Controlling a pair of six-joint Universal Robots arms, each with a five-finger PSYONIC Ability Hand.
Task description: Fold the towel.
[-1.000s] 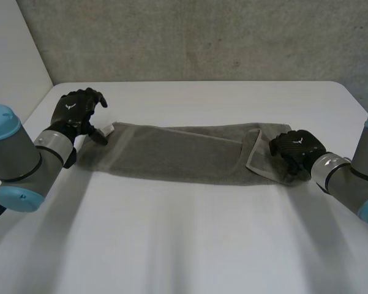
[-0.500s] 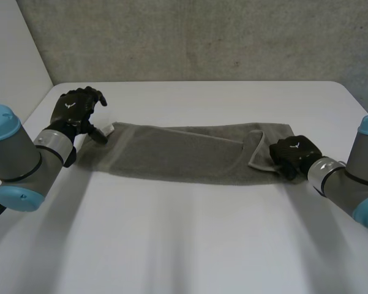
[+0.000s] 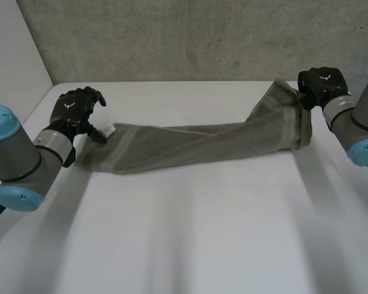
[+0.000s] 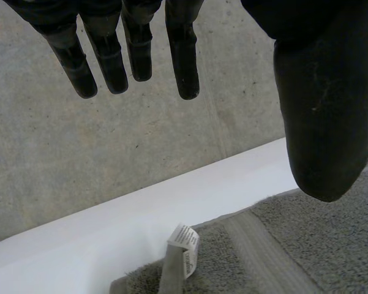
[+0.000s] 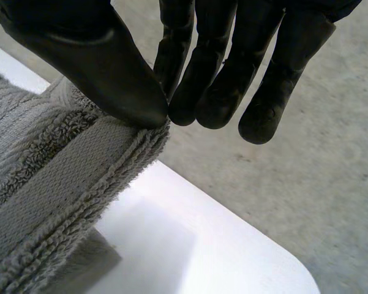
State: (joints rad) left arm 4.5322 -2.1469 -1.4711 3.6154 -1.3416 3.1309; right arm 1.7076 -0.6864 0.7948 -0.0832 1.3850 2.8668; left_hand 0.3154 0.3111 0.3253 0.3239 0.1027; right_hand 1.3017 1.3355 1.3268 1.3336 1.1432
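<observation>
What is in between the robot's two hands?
In the head view the grey towel spans that stretch: the right hand pinches its raised end, and its tagged corner lies by the open left hand.

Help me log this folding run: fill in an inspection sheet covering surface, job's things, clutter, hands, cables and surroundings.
Surface: white table, bare around the towel.
Job's things: grey towel, a long strip; its left end lies on the table with a white label, its right end is held up off the table.
Clutter: nothing seen.
Hands: left hand open, beside the label corner; right hand pinches the raised end's edge between thumb and fingers.
Cables: nothing seen on the table.
Surroundings: grey concrete wall behind the table.
</observation>
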